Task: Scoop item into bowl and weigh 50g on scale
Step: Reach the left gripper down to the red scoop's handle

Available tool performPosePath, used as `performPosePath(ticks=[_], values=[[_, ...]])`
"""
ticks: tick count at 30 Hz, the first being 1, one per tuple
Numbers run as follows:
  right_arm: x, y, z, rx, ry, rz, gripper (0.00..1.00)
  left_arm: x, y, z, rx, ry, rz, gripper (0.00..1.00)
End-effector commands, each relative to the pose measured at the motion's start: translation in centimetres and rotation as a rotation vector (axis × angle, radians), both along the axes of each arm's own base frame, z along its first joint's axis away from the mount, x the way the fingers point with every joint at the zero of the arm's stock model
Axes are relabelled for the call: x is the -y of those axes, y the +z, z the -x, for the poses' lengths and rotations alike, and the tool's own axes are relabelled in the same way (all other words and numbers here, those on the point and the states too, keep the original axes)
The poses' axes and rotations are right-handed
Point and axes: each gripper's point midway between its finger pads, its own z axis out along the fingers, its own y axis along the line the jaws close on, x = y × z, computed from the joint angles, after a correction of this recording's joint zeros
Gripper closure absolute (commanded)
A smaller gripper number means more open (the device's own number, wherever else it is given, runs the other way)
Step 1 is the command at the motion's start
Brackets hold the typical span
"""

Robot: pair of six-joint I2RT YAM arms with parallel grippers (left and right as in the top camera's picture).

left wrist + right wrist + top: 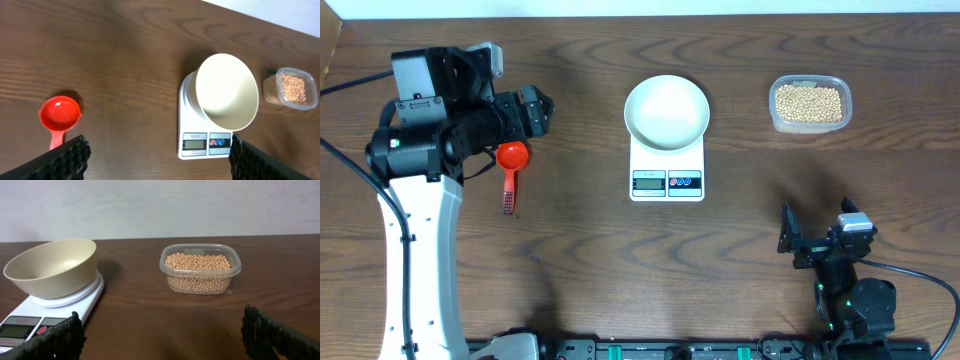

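The empty white bowl (666, 110) stands on the white scale (667, 182) at the table's middle. Pale tan beans (809, 103) fill a clear tub at the far right. A red scoop (512, 155) lies on the table at the left, handle toward the front. My left gripper (535, 110) hovers open just behind the scoop, holding nothing. In the left wrist view the scoop (60, 114) lies left of the open gripper (159, 160), with bowl (227, 90) and scale (200, 142) to the right. My right gripper (792, 242) stands open near the front right, facing the beans (200, 262) and bowl (52, 267).
The clear plastic tub (200, 282) sits apart from the scale (30, 322), with bare wood between them. A black cable (350, 170) runs along the table's left side by the left arm's white base. The table's far edge lies just behind bowl and tub.
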Motion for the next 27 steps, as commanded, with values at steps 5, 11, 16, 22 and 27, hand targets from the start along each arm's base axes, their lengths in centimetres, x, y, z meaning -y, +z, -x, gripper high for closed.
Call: performPosePath(ticks=[5,11,16,22,27], values=[[0.3,-0.2,0.0,-0.001,-0.013,0.009,0.01,-5.2,-5.5,2.3,-0.276,0.194,-0.161,0.09],[0.3,-0.2,0.0,-0.001,-0.013,0.009,0.01,-9.3,-9.3,1.1,-0.371,0.285,-0.140,0.11],[0.3,-0.2,0.0,-0.001,-0.013,0.009,0.01,-12.2,-13.1,-1.0,-0.418,0.330,-0.208,0.12],[0.3,-0.2,0.0,-0.001,-0.013,0.009,0.01,-12.6,-18.2,-1.3,-0.538,0.274,-0.237,0.20],[0.3,-0.2,0.0,-0.001,-0.013,0.009,0.01,-13.2,-20.9,-1.5,-0.581,0.223,-0.256,0.22]])
